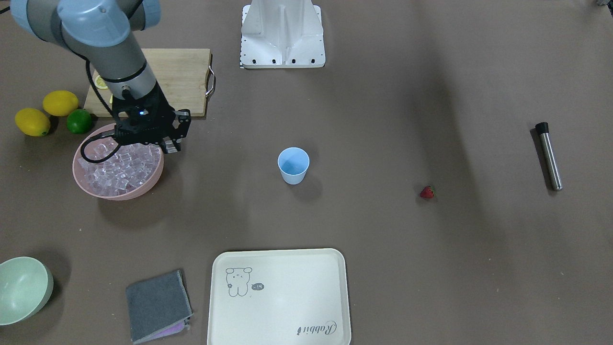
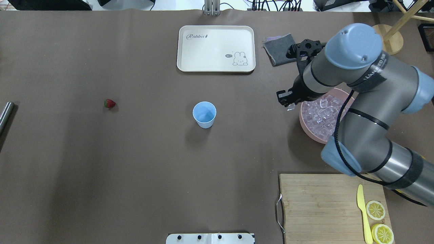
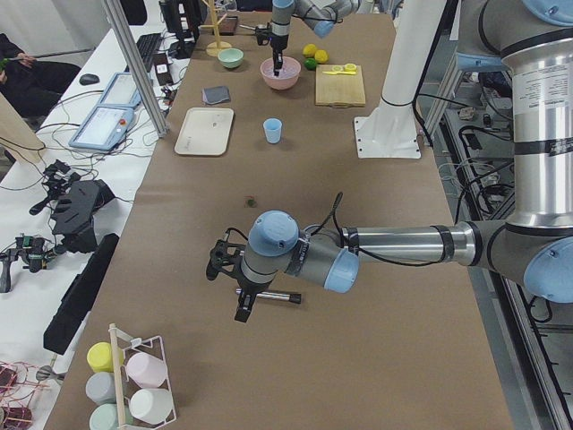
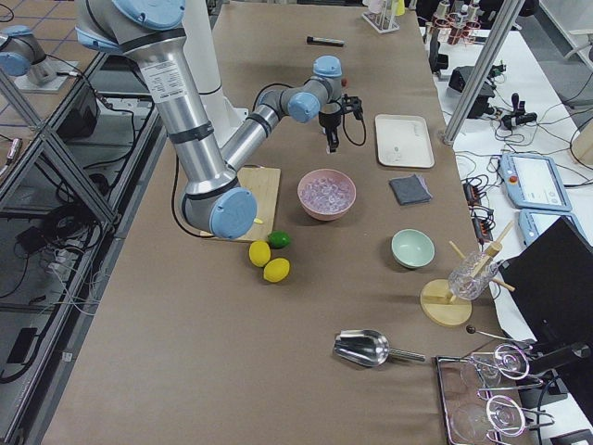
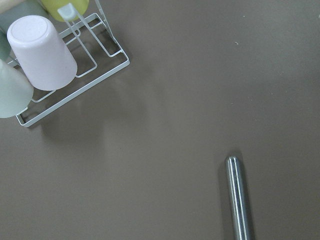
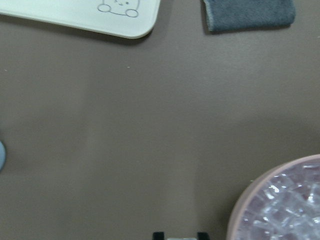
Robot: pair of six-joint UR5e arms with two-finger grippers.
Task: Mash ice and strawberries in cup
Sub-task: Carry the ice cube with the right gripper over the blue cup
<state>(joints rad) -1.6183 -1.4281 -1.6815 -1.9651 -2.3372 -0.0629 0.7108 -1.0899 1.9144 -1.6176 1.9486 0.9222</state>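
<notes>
The light-blue cup (image 1: 293, 165) stands upright mid-table, and nothing shows inside it. A red strawberry (image 1: 427, 192) lies alone on the brown cloth, well off to the cup's side. Ice (image 1: 119, 167) fills the pink bowl (image 1: 119, 193). My right gripper (image 1: 170, 146) hangs at the bowl's rim on the cup side, shut on a clear ice cube (image 2: 291, 107). In the right wrist view the fingertips (image 6: 159, 234) peek in at the bottom edge. My left gripper (image 3: 242, 300) hovers over a steel muddler (image 5: 238, 200) at the far end; whether it is open or shut I cannot tell.
A cream tray (image 1: 278, 297), a grey cloth (image 1: 158, 304) and a pale green bowl (image 1: 24, 287) lie along the operators' edge. A cutting board (image 1: 177, 76), two lemons and a lime (image 1: 79, 120) sit behind the pink bowl. A cup rack (image 5: 45, 55) stands near the muddler.
</notes>
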